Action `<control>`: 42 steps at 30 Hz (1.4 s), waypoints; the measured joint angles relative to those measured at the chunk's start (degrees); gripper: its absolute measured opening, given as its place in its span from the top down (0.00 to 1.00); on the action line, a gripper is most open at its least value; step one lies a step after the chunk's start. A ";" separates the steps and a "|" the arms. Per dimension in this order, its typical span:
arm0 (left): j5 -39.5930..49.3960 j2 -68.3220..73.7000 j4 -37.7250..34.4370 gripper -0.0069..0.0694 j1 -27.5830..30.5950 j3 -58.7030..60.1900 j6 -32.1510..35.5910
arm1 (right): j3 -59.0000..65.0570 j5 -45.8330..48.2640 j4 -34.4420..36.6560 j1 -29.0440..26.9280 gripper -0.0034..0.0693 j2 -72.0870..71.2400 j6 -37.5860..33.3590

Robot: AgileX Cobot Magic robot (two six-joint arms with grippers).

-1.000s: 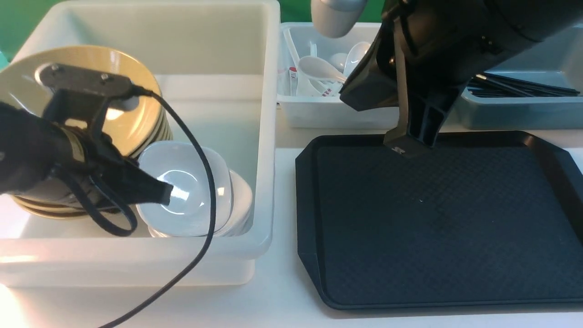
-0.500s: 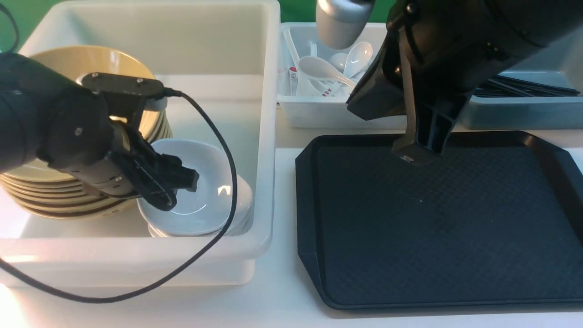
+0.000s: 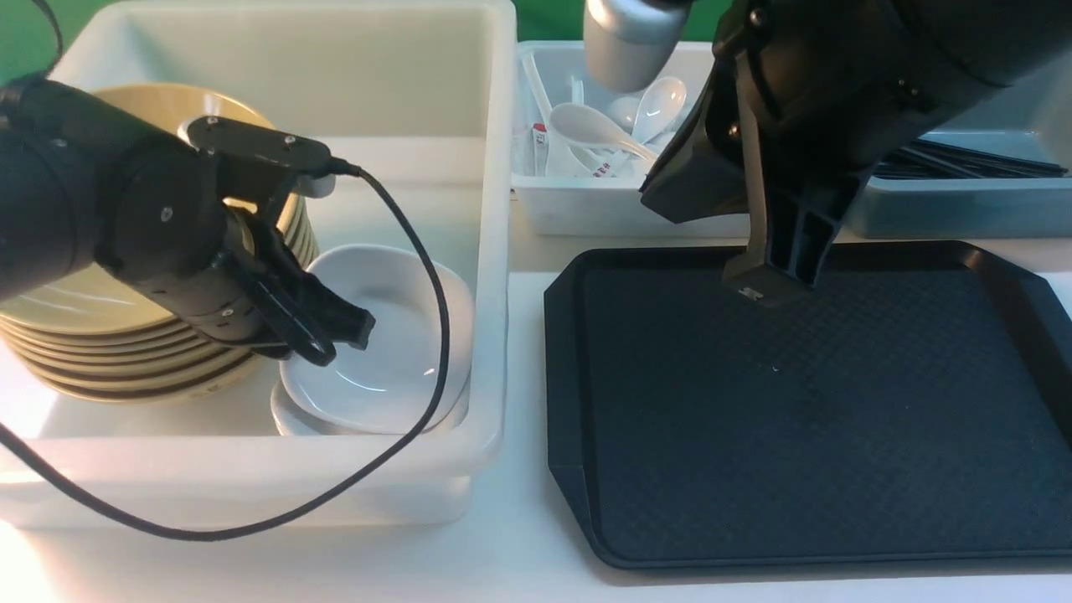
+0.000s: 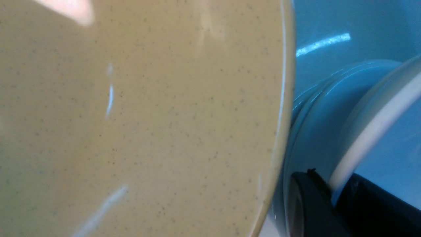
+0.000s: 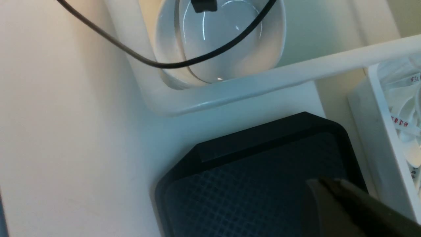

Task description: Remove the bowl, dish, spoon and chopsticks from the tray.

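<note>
The black tray [image 3: 796, 419] has nothing on it. My left gripper [image 3: 356, 327] is inside the big white bin [image 3: 494, 251], its jaws shut on the rim of a white dish [image 3: 394, 352] that lies tilted on a stack of like dishes. In the left wrist view the dish's rim [image 4: 371, 128] runs between the two black fingers of the left gripper [image 4: 330, 184], beside the tan bowl [image 4: 131, 115]. That bowl tops a stack [image 3: 84, 335] in the same bin. My right gripper [image 3: 758, 289] hangs shut and holding nothing over the tray's far edge [image 5: 263, 138].
Several white spoons [image 3: 586, 126] lie in a small white bin behind the tray. Black chopsticks [image 3: 963, 159] lie in a grey-blue bin at the back right. My left arm's black cable [image 3: 419, 402] loops over the big bin's front wall.
My left gripper swung right and lowered the dish from a steep tilt onto the dish stack. Its jaws opened, then closed on the rim again. My right gripper drifted slightly right.
</note>
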 joint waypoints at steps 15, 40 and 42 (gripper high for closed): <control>9.49 3.26 -1.12 0.85 -0.60 -7.75 7.29 | 0.00 -0.05 0.00 0.00 0.89 0.00 0.00; 26.09 -21.40 9.61 0.62 -0.86 -14.84 3.05 | 0.00 -2.01 -0.73 0.00 0.89 0.00 2.19; 24.84 -26.14 10.01 0.70 -0.75 -10.85 1.53 | 0.00 -2.84 -0.73 0.00 0.89 0.00 2.68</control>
